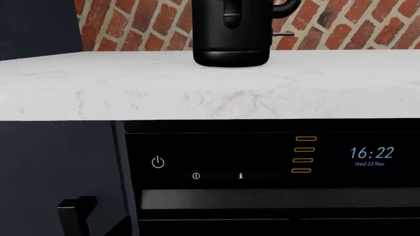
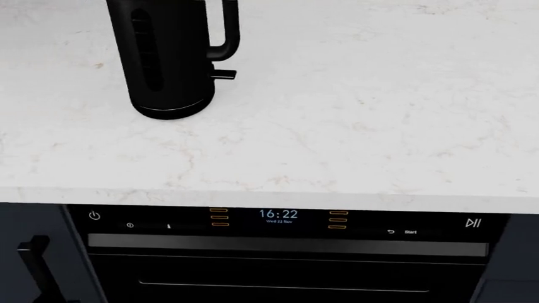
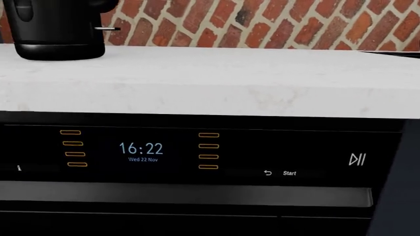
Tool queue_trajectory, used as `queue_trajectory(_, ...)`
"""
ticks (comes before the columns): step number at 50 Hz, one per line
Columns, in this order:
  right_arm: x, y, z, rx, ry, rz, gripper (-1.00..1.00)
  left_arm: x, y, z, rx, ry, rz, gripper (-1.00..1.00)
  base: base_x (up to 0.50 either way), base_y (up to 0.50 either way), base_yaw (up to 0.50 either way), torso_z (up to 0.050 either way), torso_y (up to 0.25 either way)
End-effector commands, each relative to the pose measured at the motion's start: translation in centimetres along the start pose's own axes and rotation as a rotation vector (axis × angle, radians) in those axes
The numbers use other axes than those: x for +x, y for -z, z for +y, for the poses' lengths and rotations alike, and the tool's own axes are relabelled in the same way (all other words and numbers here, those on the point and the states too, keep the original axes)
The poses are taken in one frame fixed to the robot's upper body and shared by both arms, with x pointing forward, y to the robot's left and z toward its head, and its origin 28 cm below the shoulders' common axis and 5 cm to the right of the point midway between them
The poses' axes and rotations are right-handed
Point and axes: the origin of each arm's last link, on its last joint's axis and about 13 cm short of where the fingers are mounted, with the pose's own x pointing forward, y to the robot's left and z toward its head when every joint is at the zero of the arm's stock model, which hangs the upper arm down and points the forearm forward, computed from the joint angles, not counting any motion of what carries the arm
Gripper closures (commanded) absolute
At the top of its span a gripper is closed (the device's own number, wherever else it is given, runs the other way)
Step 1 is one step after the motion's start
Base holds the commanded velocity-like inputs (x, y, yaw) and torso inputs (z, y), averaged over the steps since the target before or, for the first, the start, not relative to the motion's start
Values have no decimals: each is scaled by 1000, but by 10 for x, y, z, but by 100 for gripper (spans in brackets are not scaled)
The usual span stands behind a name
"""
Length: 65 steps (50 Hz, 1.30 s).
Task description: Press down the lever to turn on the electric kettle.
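The electric kettle (image 2: pixel 168 63) stands on the white marble countertop (image 2: pixel 354 126) at the back left, glossy black with a loop handle and a dark window strip; its lid is cut off by the frame's top. The lever (image 2: pixel 224 74) is a small flat black tab jutting from the lower body under the handle. The kettle also shows in the left wrist view (image 1: pixel 231 34) with the lever (image 1: pixel 284 34), and in the right wrist view (image 3: pixel 56 29) with the lever (image 3: pixel 107 29). The tip of the left gripper just shows at the bottom edge of the left wrist view.
A black oven (image 2: pixel 286 252) sits under the counter with a control panel reading 16:22 (image 2: pixel 278 215) and a long handle bar (image 2: pixel 286 244). A dark cabinet (image 2: pixel 34 265) with a black handle is at left. A red brick wall (image 3: pixel 276 24) backs the counter.
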Motion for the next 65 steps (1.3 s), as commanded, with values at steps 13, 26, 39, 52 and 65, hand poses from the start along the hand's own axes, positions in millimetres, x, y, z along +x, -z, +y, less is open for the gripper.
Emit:
queue_trajectory(13,0,1,1,2,-5,3,-100,0,1,1,0,3,5,-100,0,500,0,0,0)
queue_trajectory(26,-2,1,0,-13,16,-27,-100,0,2,1,7,12,16,-100,0,249,0,0,0)
queue_trajectory(39,-2,2,0,-30,24,-25,-100,0,0,1,11,12,10,-100,0,0,0,44,0)
queue_trajectory(52,-2,-2,-2,-33,32,-25,-100,0,-2,2,7,14,1,-100,0,0,0,50,0)
queue_trajectory(65,-2,-4,-2,-30,35,-24,-100,-2,-1,2,2,22,1,-100,0,0,0,50,0)
